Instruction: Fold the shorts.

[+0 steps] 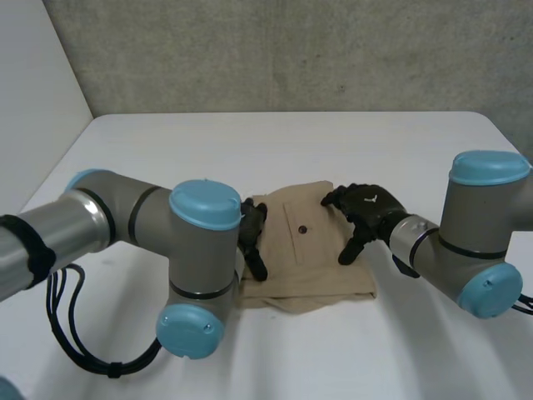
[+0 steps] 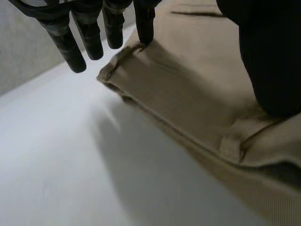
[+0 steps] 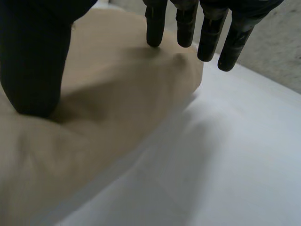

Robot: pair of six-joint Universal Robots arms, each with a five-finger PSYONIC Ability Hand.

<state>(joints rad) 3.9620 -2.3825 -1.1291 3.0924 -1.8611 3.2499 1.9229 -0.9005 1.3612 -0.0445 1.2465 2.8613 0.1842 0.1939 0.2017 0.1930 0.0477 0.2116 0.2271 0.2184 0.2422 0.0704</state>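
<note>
The tan shorts [image 1: 306,246] lie folded into a rough rectangle on the white counter [image 1: 275,142], just below the centre of the head view, between the two arms. A small dark button [image 1: 302,228] sits on a stitched pocket panel on the upper face of the cloth.

The left hand [image 1: 252,237] is at the left edge of the shorts. Its fingers [image 2: 143,23] are straight and point down. In its wrist view one fingertip touches the hemmed corner of the cloth, while the others hang just off the edge over the bare counter. Its thumb [image 2: 270,61] presses flat on the fabric beside a belt loop [image 2: 231,141]. The hand is open, resting on the cloth and not grasping it.

The right hand [image 1: 366,212] is at the right edge, right of centre in the head view, with its fingers spread. In its wrist view two fingertips [image 3: 155,28] touch the cloth near its rounded edge and the others hover past that edge. Its thumb [image 3: 33,61] presses down on the fabric, denting it. This hand is also open, with nothing pinched.

A grey wall [image 1: 291,50] runs across the top of the head view.
</note>
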